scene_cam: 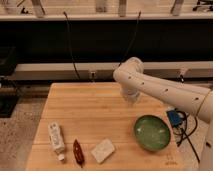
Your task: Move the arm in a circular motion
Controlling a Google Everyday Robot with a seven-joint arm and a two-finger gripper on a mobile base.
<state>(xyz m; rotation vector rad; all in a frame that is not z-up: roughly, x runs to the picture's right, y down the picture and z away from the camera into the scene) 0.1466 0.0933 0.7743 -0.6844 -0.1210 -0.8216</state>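
The arm [165, 92] is glossy white with small dark dots. It reaches in from the right edge over the wooden table [85, 110], and its rounded joint [131, 72] is near the table's back middle. From that joint a short white segment drops toward the tabletop. The gripper [131, 98] is at its lower end, well above the wood and mostly hidden behind the arm. It holds nothing that I can see.
A green bowl [152, 132] sits at the front right of the table. A white bottle [56, 140], a small reddish-brown object [78, 151] and a white packet [103, 150] lie along the front left. A blue box with cables [175, 118] hangs off the right edge. Dark shelving runs behind.
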